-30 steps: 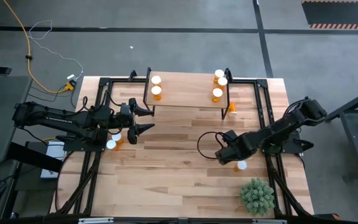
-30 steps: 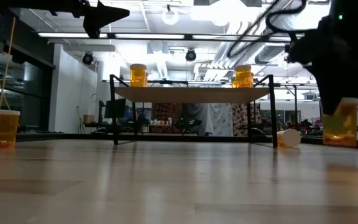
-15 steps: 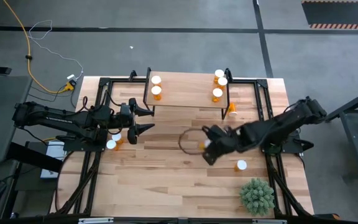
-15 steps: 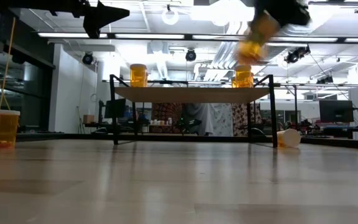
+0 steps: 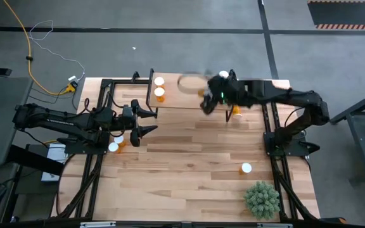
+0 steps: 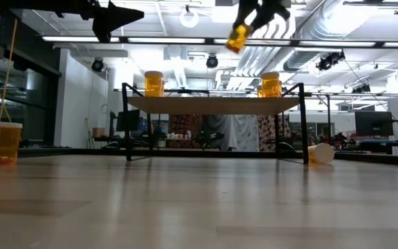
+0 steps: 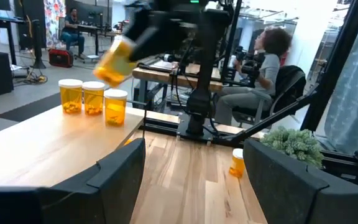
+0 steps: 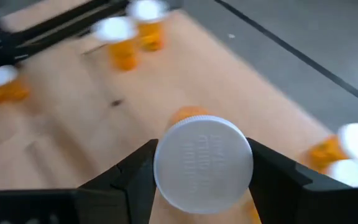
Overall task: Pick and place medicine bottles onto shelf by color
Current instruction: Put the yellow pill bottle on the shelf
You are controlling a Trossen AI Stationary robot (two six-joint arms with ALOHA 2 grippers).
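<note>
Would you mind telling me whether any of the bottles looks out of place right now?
Yes: one medicine bottle lies tipped on its side on the table by the shelf's right leg, while the rest stand upright. The right gripper carries another bottle above the shelf.

Both arms are dark, near-black, built of slim jointed segments, and each rises from a black tube frame at its side of the table. The left gripper (image 5: 146, 121) ends in two pointed, wedge-shaped black fingers (image 7: 120, 171) with matte, broad faces. A small green light glows on the right arm's wrist near the right gripper (image 5: 205, 101), and a thin dark cable loops out beside it.
</note>
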